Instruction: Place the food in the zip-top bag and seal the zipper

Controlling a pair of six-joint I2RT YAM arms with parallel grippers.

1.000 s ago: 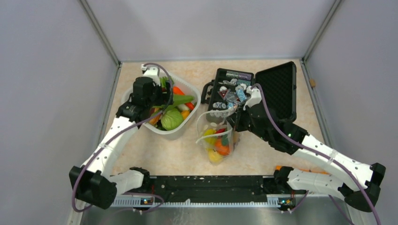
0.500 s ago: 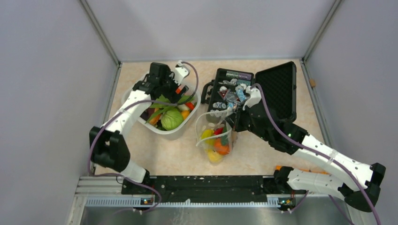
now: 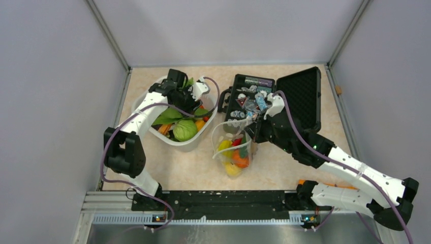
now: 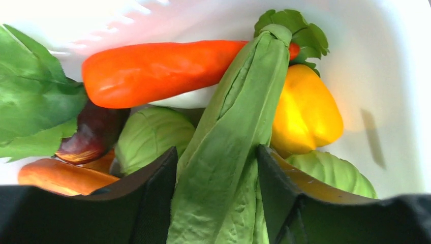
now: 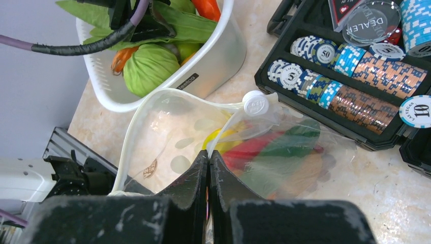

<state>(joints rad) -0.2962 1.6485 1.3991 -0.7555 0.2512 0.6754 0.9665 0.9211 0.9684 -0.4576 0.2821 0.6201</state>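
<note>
1. Two jaws of the left gripper (image 4: 216, 173) stand apart around a green corn husk (image 4: 234, 137) in the basket (image 3: 195, 138).
2. Right gripper (image 5: 208, 168) pinches the bag (image 5: 167, 132) mouth, holding it open beside the case (image 5: 335, 76).
3. Step: picking food. Next: close.
4. Chips read "DEALER", "LAS VEGAS", "50", "10".

My left gripper (image 3: 190, 99) sits inside the white slotted plastic basket (image 3: 201, 138), its fingers either side of a long green corn husk (image 4: 234, 147). Behind the husk lies an orange carrot (image 4: 152, 71); right of it, a yellow pepper (image 4: 305, 109). The clear dotted zip-top bag (image 5: 167, 132) lies right of the basket, in front of the open black hard case (image 3: 300, 96). My right gripper (image 5: 208, 168) pinches the bag's mouth edge.
</note>
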